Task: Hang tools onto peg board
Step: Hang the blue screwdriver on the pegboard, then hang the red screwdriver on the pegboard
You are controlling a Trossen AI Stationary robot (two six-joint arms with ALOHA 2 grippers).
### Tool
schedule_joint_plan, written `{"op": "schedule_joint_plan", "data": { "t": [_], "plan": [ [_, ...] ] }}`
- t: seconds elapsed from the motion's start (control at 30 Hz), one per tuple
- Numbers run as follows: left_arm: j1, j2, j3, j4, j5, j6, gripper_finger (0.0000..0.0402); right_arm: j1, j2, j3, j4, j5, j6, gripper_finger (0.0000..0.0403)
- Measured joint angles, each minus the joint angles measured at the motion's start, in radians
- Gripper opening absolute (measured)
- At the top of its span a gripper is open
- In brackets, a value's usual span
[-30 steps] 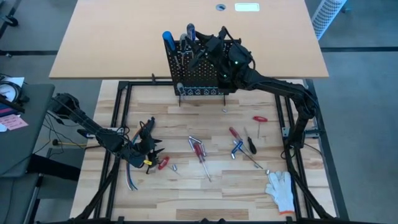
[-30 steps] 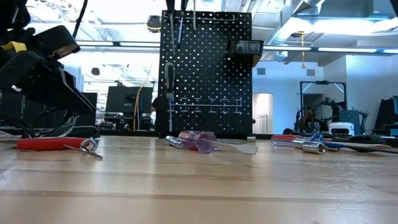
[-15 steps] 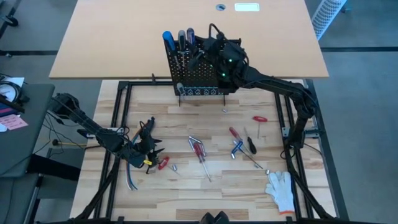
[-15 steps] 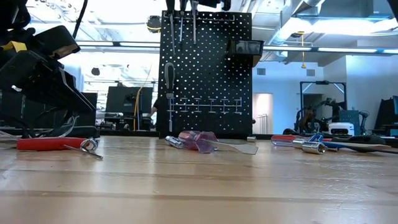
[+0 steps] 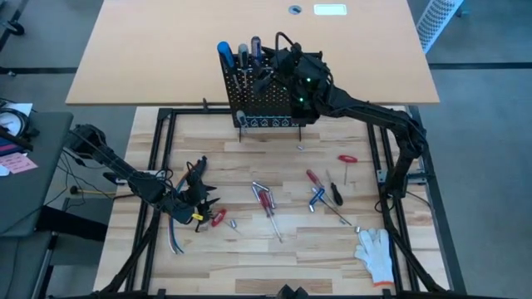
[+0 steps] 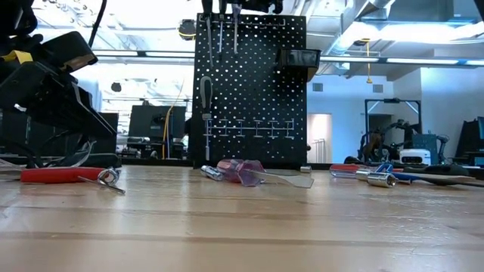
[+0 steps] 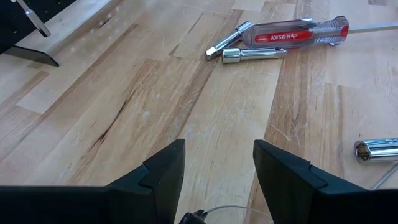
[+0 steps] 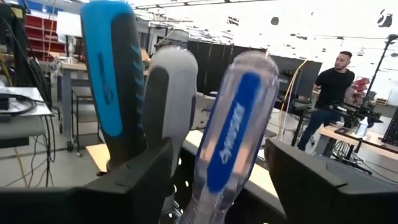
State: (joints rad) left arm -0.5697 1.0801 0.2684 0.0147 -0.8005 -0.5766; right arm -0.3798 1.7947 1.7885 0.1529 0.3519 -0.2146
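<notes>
Three screwdrivers racked, right arm up at board

Right gripper sits at the top of the black perforated metal peg board, fingers spread either side of a clear blue-striped screwdriver standing upright, not clamping it. Left gripper open, low over the wooden counter, nearer the loose red-handled screwdriver.

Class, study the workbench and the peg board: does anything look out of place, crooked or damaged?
Nothing looks damaged or spilled. Three screwdrivers stand upright along the top of the peg board, where the right gripper is open. One thing that does not belong among the loose tools is a white glove lying at the table's near right corner.
</notes>
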Motion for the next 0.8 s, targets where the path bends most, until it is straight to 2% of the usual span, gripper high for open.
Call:
{"op": "schedule_joint_plan", "data": {
  "t": [0.23,0.43,0.6,0.73,0.8],
  "plan": [
    [0.0,0.0,0.0,0.0,0.0,0.0,0.0185,0.033,-0.06,0.0,-0.076,0.022,-0.004,0.027],
    [0.0,0.0,0.0,0.0,0.006,0.0,0.0185,0.099,-0.147,0.0,-0.272,0.048,-0.026,0.027],
    [0.0,0.0,0.0,-0.001,0.008,0.0,0.0185,0.219,-0.21,0.0,-0.521,0.048,-0.011,0.027],
    [0.0,0.0,0.0,0.0,0.008,-0.003,0.0185,0.355,-0.214,-0.008,-0.753,0.047,0.081,0.027],
    [0.0,0.0,0.0,0.0,0.009,-0.005,0.0185,0.426,-0.207,-0.051,-0.816,0.048,0.148,0.027]
  ]
}}
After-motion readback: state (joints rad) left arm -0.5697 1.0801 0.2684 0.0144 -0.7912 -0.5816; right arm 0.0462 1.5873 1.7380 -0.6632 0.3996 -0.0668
